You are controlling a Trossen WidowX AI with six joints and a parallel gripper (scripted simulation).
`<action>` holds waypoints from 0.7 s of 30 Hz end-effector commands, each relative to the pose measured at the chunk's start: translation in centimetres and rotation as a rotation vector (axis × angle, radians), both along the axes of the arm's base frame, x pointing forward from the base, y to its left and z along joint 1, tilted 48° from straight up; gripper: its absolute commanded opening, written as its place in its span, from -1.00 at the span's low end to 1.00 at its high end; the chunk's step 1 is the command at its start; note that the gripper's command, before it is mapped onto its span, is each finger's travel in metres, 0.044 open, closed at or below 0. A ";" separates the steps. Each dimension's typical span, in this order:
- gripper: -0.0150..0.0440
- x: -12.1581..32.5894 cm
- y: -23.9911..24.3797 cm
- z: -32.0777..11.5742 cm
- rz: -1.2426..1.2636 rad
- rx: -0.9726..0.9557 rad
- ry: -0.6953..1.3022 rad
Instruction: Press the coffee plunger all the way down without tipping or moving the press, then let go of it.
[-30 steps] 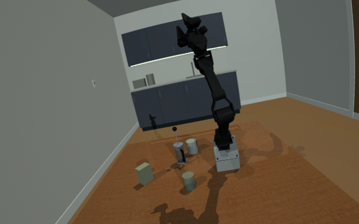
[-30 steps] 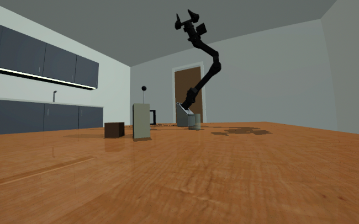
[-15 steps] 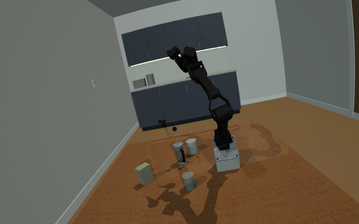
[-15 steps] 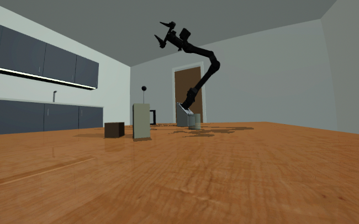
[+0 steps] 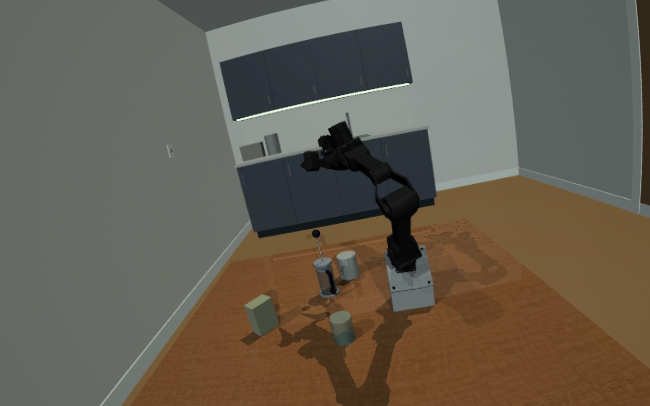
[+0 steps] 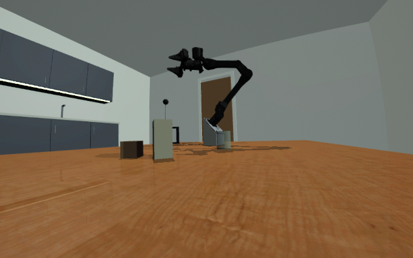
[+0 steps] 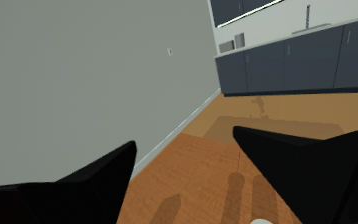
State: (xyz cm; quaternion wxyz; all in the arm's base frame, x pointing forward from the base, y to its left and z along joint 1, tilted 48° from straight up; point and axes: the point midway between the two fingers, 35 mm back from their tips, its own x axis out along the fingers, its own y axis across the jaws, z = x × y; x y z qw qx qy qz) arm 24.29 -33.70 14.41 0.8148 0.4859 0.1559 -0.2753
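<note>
High above the wooden table [image 6: 265, 198], the gripper [image 6: 178, 63] hangs with its two black fingers spread wide and nothing between them. They point out sideways, roughly level, toward the grey side wall [image 5: 65, 176] rather than down at the work. That spread looks like readiness: my guess is the fingers are held apart so they can come down around or onto the plunger knob [image 5: 315, 233].

Behind the fingers, the black arm [image 5: 393, 201] bends in an arch from its pale grey base block [image 5: 411, 292], which sits on the table.

Well below the fingers and apart from them stands the French press [image 5: 325, 277], a glass cylinder with a dark handle, upright on the table beside the base. Its thin rod rises straight up and ends in the small black plunger knob, so the plunger appears fully raised and the pressing has not yet begun. The wrist view does not show the press itself, only shadows on the wood, so whether the fingers sit directly over the knob is hard to tell from where I stand.

Around the press are a whitish cylinder [image 5: 348, 265] just beside it, a pale blue-green cylinder [image 5: 342, 327] nearer the front, and a pale green box [image 5: 261, 314] off to one side. A small dark brown box [image 6: 131, 149] stands farther away.
</note>
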 end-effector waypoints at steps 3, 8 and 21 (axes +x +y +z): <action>1.00 0.0 8.1 -6.4 0.360 0.016 0.099; 1.00 -0.2 12.3 -8.4 0.535 0.017 0.097; 1.00 0.2 16.7 -12.3 0.543 0.015 0.087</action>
